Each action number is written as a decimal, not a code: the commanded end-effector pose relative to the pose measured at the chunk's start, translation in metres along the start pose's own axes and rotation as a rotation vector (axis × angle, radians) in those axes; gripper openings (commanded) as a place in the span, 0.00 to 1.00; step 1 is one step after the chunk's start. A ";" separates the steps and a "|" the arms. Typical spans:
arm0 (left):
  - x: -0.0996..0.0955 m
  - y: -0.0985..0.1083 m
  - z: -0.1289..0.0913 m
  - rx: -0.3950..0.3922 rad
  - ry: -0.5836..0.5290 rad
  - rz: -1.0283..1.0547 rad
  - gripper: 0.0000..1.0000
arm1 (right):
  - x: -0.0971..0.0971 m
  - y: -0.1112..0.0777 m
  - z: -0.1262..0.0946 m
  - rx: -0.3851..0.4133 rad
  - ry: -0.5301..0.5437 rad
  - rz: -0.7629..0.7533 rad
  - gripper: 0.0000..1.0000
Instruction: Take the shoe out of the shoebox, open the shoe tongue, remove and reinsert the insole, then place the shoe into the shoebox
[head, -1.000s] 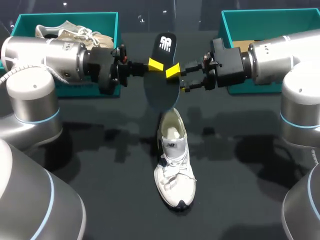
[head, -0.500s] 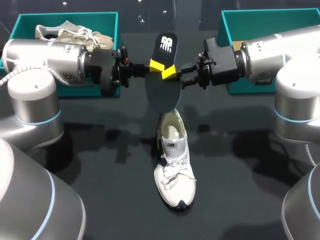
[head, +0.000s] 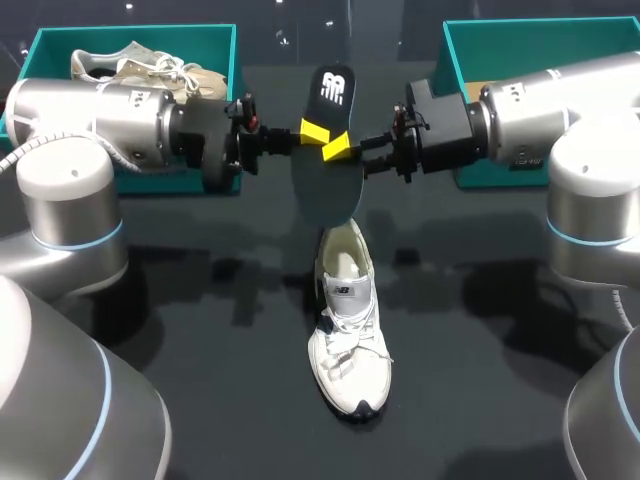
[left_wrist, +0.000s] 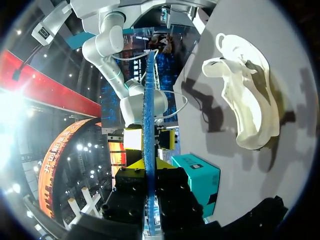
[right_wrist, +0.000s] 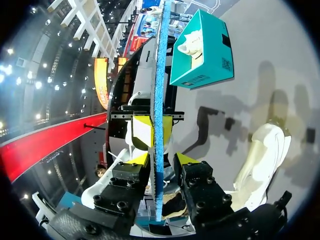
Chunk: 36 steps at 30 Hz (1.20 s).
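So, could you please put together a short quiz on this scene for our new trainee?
1. True or false: the black foam insole lies inside the white lace-up sneaker on the black table.
2. What is in the teal cardboard shoebox on the left? A) a pale second shoe B) rolled socks C) a spare insole
3. Fill in: the left end effector is shut on the ____.
Key: 1 false, it is held up outside the sneaker; 2 A; 3 insole.
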<state>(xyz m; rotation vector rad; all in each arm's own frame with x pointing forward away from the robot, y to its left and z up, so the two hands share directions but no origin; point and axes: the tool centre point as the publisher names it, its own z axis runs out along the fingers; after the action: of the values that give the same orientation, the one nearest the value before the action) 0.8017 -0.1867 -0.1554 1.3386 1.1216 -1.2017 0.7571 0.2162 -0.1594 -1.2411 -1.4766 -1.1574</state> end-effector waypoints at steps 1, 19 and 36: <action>0.001 0.000 0.002 -0.008 0.002 0.005 0.00 | 0.002 -0.003 0.000 -0.005 -0.005 0.003 0.31; 0.002 0.000 0.006 -0.020 0.013 0.012 0.00 | 0.005 -0.001 0.001 0.002 0.001 -0.010 0.00; 0.011 -0.018 -0.043 -0.097 0.317 -0.194 1.00 | -0.002 0.004 -0.017 -0.013 0.009 -0.104 0.00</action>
<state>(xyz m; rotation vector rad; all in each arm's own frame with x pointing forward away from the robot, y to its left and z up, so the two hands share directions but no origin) 0.8014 -0.1529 -0.1791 1.3577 1.3967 -1.1623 0.7617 0.2025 -0.1580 -1.1811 -1.5433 -1.2450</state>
